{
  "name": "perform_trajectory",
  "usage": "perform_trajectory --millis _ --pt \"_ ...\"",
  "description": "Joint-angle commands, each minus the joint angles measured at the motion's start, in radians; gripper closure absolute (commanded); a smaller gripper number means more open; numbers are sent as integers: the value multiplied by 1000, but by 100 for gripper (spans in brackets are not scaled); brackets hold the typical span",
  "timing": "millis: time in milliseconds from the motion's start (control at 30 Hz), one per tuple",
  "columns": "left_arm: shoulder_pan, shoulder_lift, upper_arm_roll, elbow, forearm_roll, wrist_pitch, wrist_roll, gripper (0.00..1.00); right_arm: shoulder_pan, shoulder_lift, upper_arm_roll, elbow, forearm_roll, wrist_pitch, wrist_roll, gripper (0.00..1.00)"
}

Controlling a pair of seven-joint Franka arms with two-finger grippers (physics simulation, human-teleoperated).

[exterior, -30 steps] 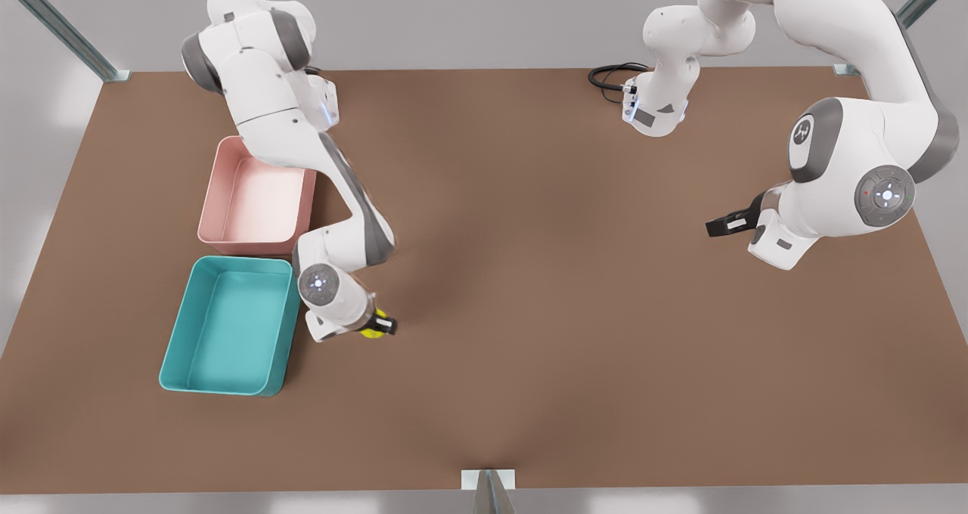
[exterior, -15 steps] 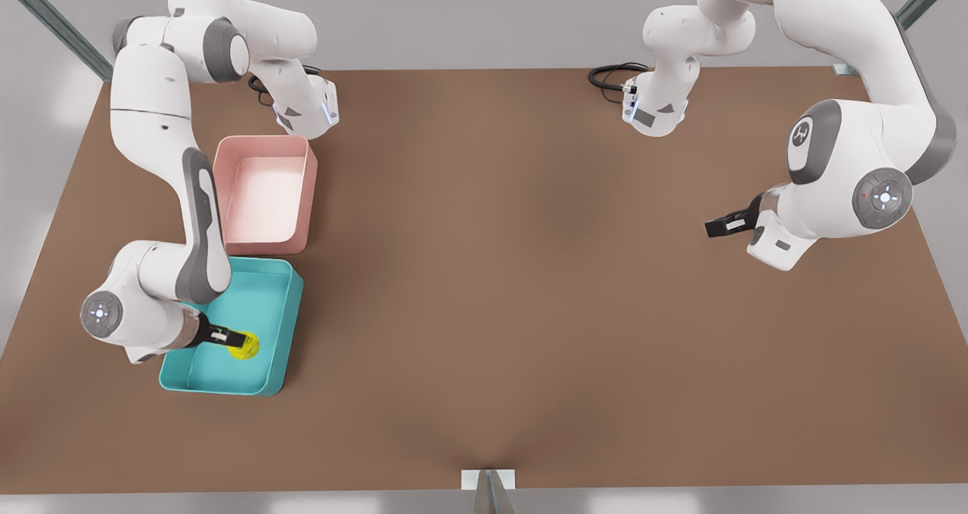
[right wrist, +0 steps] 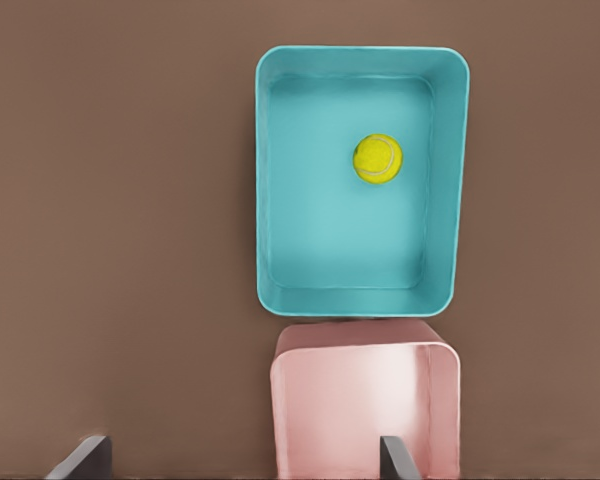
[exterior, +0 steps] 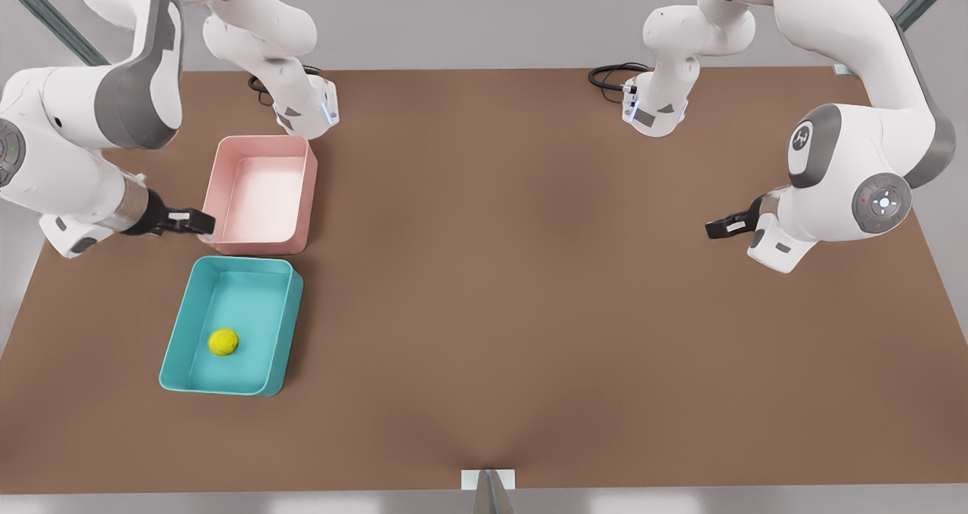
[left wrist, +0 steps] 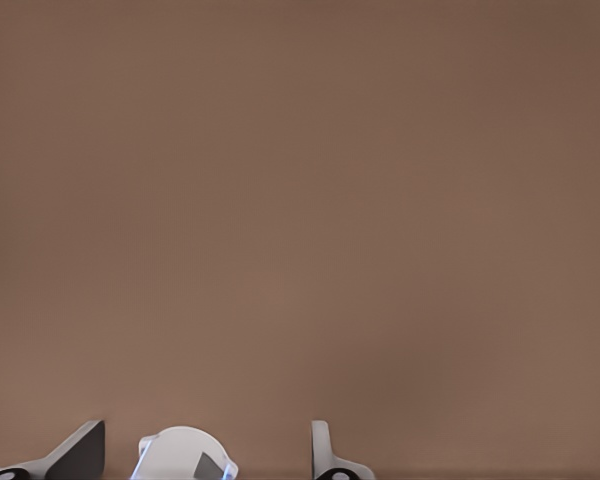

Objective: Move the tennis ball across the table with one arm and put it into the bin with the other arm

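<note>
The yellow-green tennis ball (exterior: 224, 342) (right wrist: 378, 158) lies loose on the floor of the teal bin (exterior: 289, 319) (right wrist: 263, 180), at the front view's left on the brown table (exterior: 529, 272). My right gripper (exterior: 189, 221) (right wrist: 238, 462) hovers open and empty above the table beside the pink tub, away from the ball. Over the front view's right side of the table my left gripper (exterior: 722, 227) (left wrist: 205, 455) waits open, holding nothing.
A pink tub (exterior: 306, 189) (right wrist: 360, 410) stands directly behind the teal bin. Both arm bases (exterior: 654, 113) sit at the table's far edge, with a black cable (exterior: 609, 75) beside one. A metal bracket (exterior: 488, 480) marks the near edge.
My right gripper carried the ball over the teal bin, let it go there, then pulled up and back beside the pink tub. The left arm barely moved.
</note>
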Motion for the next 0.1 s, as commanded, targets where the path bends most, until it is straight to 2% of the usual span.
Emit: perform_trajectory --millis 0,67 --pt "-1 -1 0 0 1 -1 -1 0 -1 -31 0 -41 -13 -41 -10 0" --pt "-1 -1 0 -1 0 -1 -1 0 -4 -31 0 -41 -13 -41 -10 0"
